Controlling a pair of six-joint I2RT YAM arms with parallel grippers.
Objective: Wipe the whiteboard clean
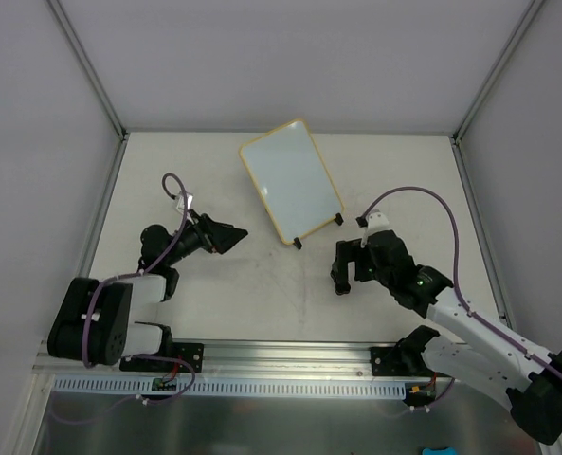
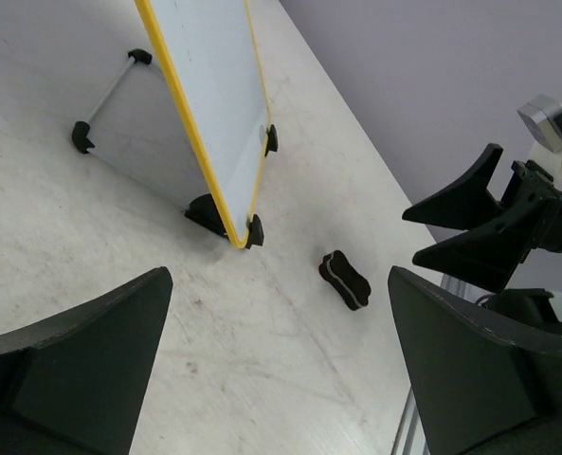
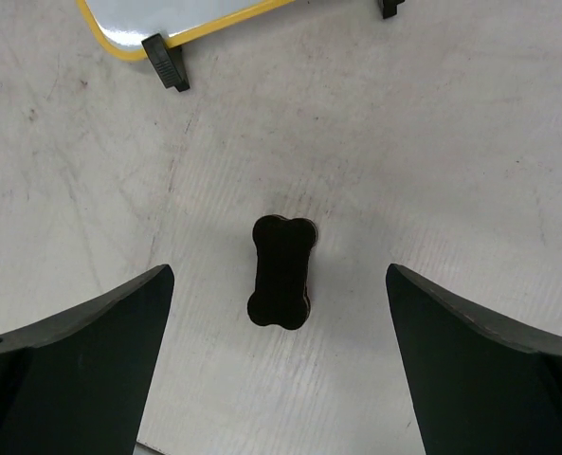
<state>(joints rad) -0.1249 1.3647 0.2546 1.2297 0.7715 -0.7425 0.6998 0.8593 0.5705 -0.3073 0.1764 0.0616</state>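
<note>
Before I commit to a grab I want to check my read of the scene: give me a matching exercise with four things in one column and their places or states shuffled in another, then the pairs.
Things:
1. whiteboard
2. black eraser
3. left gripper
4. right gripper

Places or states:
A. open, poised over the black eraser
B. lying on the table, gripped by nothing
C. standing tilted, far centre of the table
D. open, left of the whiteboard, facing it

Pairs: 1-C, 2-B, 3-D, 4-A.
</note>
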